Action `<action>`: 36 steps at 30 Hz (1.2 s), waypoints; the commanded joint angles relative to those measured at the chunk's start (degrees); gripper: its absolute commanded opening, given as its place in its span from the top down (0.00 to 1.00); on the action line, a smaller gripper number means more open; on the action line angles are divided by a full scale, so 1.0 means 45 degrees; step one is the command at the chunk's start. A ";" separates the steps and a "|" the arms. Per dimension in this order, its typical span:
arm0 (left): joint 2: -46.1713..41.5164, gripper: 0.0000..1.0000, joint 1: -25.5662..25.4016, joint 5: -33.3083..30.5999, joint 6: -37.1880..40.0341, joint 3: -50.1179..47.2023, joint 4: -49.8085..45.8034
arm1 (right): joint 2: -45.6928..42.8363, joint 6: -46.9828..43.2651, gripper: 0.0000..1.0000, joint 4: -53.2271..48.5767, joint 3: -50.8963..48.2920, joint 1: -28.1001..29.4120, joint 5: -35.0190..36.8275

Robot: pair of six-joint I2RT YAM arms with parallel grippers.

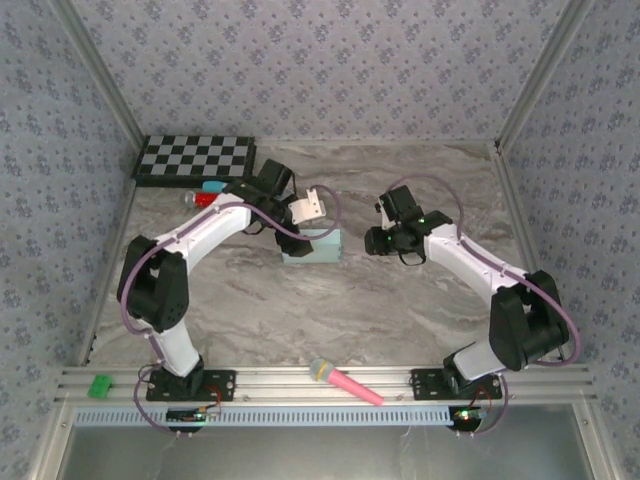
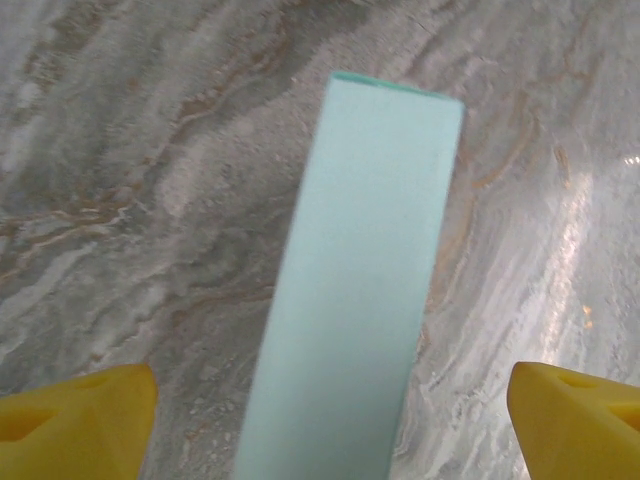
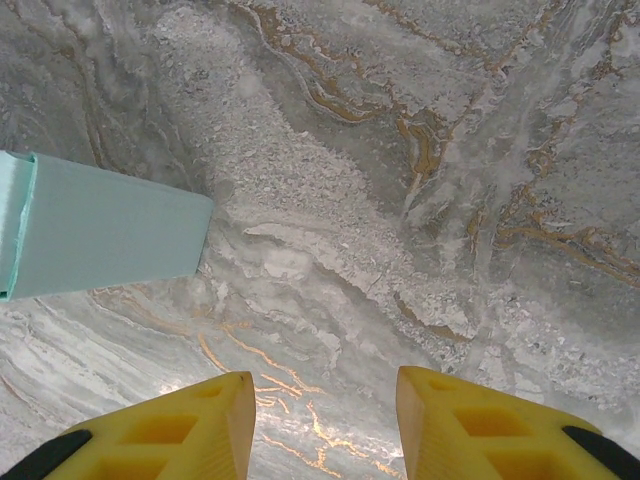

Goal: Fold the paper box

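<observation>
The paper box [image 1: 313, 246] is a pale aqua, closed rectangular shape lying on the marble table near the middle. My left gripper [image 1: 308, 216] hangs just above its far side. In the left wrist view the paper box [image 2: 360, 280] runs lengthwise between the two yellow fingertips of my left gripper [image 2: 330, 425], which stand far apart with table showing on both sides of the card; it is open and touches nothing. My right gripper [image 1: 376, 240] is to the right of the box, clear of it. In the right wrist view my right gripper [image 3: 325, 420] is open over bare table, with the box's end [image 3: 100, 225] off to the left.
A black-and-white checkerboard [image 1: 195, 158] lies at the back left, with a red and blue object [image 1: 205, 195] in front of it. A pink microphone-shaped toy [image 1: 345, 382] lies on the front rail and a green block [image 1: 100, 385] at the front left. Patterned walls close in three sides.
</observation>
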 commanded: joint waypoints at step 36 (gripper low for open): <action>0.0747 0.57 -0.0575 -0.2692 0.0680 0.0404 0.1116 | -0.0211 0.0195 0.57 0.0197 -0.0572 -0.0386 -0.0158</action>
